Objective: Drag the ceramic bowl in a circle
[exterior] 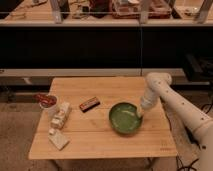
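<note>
The ceramic bowl (123,118) is a wide, shallow, glossy green bowl with a dark rim, sitting right of centre on the wooden table (100,145). My white arm comes in from the right and bends down to the bowl. My gripper (140,114) is at the bowl's right rim, its tip reaching just inside the edge. The arm's wrist hides the fingertips.
A small white cup with a dark red thing sticking out of it stands at the table's left edge. Beside it are a pale toy-like block (61,116), a white wedge (58,140) and a brown and red bar (89,104). A dark shelf unit stands behind the table.
</note>
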`<state>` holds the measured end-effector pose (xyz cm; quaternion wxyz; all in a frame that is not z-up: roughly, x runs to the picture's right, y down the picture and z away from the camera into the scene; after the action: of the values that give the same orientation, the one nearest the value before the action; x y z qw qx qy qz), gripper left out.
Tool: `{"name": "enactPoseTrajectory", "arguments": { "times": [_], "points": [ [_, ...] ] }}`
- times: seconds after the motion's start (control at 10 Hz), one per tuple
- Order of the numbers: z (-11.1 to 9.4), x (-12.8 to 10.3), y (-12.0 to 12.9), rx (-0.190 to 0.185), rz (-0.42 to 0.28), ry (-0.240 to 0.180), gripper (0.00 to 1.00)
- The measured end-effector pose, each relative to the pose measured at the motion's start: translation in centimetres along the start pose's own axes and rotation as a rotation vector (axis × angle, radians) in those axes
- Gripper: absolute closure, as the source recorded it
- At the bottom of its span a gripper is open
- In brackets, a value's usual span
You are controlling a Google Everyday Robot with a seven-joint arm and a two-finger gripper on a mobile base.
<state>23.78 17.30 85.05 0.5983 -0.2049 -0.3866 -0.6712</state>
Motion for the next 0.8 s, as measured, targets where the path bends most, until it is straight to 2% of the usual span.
{"name": "enactPoseTrajectory", "arguments": {
  "times": [0.2, 0.4, 0.6, 0.8],
  "points": [
    [0.7, -4.0, -0.1, -0.007, -0.029, -0.011, 1.00],
    [1.3, -6.3, -2.8, 0.009, -0.094, -0.012, 1.00],
    [1.6, -7.2, -8.2, 0.034, -0.219, -0.025, 1.00],
    [1.8, -6.1, -14.1, 0.056, -0.349, -0.033, 1.00]
  ]
}}
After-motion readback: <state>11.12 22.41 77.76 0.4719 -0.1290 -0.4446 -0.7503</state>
